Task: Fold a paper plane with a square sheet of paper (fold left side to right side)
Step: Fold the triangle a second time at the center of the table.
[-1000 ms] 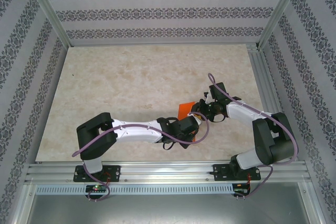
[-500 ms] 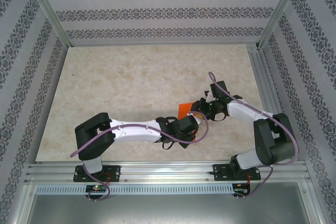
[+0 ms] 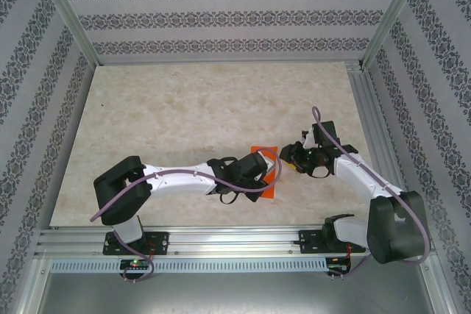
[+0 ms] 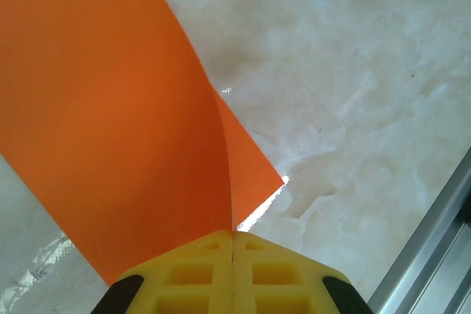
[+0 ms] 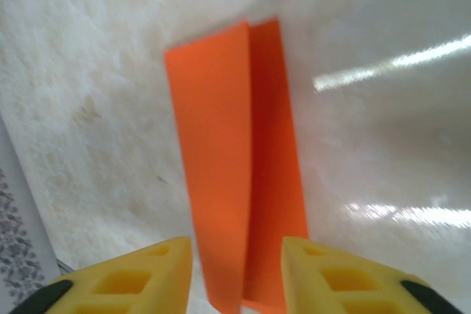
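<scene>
Right fingers (image 3: 289, 157) are retreating toward the bench's (image 3: 184, 108) right edge, half-open, seemingly empty; left fingers (image 4: 229, 255) are clamping the square sheet of paper (image 4: 110, 108) mid-fold, needing creasing.

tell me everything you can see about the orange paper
The orange paper is thin, plain and bright, folded over lengthwise with the top flap bowed up, not pressed flat. It lies on the pale table toward the front. The left tool is shut on one edge; the right tool stands open at its end.
</scene>
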Controlling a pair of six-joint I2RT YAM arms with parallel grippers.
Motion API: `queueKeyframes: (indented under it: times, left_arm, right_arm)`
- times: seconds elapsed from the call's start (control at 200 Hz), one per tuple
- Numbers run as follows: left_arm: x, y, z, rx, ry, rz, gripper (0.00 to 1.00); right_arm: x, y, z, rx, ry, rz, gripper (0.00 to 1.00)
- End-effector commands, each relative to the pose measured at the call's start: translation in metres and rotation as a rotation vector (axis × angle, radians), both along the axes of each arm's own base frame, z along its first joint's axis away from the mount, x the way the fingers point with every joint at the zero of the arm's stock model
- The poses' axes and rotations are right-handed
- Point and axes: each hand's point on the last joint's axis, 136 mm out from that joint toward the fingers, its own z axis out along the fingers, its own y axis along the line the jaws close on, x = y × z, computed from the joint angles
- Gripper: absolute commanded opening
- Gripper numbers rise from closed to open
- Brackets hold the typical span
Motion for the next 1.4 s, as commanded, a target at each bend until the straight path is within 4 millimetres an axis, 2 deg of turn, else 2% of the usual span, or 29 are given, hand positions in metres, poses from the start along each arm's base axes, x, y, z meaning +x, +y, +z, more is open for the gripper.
queueKeyframes:
  times: [0.0,0.26,0.31,0.32,0.355,0.669,1.039,1.399]
  left_arm:
    - [0.006,-0.001,0.018,-0.085,0.027,0.026,0.00]
    - [0.018,0.015,0.014,-0.094,0.077,0.069,0.00]
    - [0.020,0.017,0.013,-0.091,0.081,0.075,0.00]
    - [0.021,0.017,0.013,-0.090,0.081,0.075,0.00]
    - [0.022,0.018,0.012,-0.088,0.084,0.077,0.00]
    - [0.027,0.026,0.006,-0.047,0.092,0.079,0.00]
    - [0.035,0.040,-0.011,0.040,0.092,0.099,0.00]
    - [0.048,0.037,-0.014,0.035,0.090,0.093,0.01]
  right_arm:
    - [-0.018,0.002,-0.007,0.036,0.014,0.007,0.29]
    - [-0.057,0.014,-0.022,0.092,0.046,0.018,0.17]
    - [-0.056,0.019,-0.019,0.109,0.036,0.023,0.15]
    - [-0.063,0.019,-0.026,0.106,0.056,0.026,0.14]
    - [-0.067,0.022,-0.029,0.111,0.066,0.033,0.12]
    - [-0.072,0.047,-0.040,0.060,0.081,0.109,0.10]
    - [-0.088,0.033,-0.067,-0.079,0.158,0.114,0.10]
    - [-0.099,0.024,-0.080,-0.145,0.207,0.128,0.10]
